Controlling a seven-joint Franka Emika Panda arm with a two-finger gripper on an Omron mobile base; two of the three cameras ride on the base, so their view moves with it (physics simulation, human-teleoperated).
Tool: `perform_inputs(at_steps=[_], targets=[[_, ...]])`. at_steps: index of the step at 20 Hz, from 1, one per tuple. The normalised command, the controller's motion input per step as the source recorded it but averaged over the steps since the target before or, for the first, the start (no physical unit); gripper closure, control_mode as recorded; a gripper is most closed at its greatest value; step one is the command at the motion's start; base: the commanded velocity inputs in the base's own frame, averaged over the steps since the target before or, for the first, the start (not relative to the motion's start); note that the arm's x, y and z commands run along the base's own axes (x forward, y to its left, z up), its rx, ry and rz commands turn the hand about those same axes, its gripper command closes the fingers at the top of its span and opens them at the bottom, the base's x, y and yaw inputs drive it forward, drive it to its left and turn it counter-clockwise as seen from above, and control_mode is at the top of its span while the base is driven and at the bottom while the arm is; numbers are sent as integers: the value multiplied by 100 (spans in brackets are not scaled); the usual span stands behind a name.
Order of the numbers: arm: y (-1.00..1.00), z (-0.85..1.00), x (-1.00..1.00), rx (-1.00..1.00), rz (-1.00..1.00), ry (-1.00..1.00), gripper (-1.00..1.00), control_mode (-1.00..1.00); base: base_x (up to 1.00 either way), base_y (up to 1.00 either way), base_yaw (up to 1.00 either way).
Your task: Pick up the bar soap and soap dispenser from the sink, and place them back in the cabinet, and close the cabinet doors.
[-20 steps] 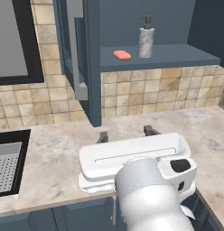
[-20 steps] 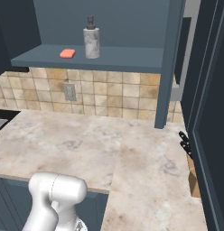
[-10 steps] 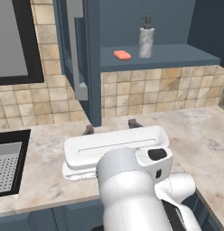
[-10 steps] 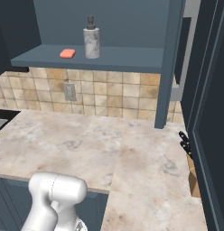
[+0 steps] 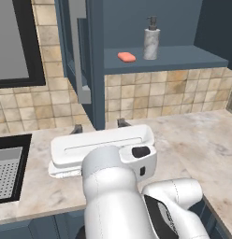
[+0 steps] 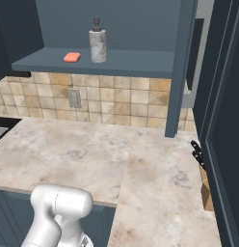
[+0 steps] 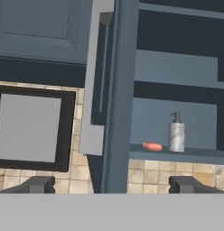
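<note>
Up on the shelf, bar soap (image 7: 152, 146) (beside dispenser) above wide-open claw (image 7: 112, 184).

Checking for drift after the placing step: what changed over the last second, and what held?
The arm's hand, with the gripper open and holding nothing, swung leftward over the counter toward the open cabinet door. Nothing was gripped or released. The bar soap and soap dispenser stayed side by side on the cabinet shelf; the door stayed open and the base did not move.
</note>
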Motion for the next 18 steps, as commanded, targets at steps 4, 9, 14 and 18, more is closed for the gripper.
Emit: perform_inputs(at_steps=[4, 9, 14, 18], targets=[[23, 0, 21, 0, 0, 0, -100, -100, 0, 0, 0], [23, 0, 26, 0, 0, 0, -100, -100, 0, 0, 0], [27, 0, 19, 0, 0, 0, -100, -100, 0, 0, 0], [24, 0, 26, 0, 0, 0, -100, -100, 0, 0, 0]])
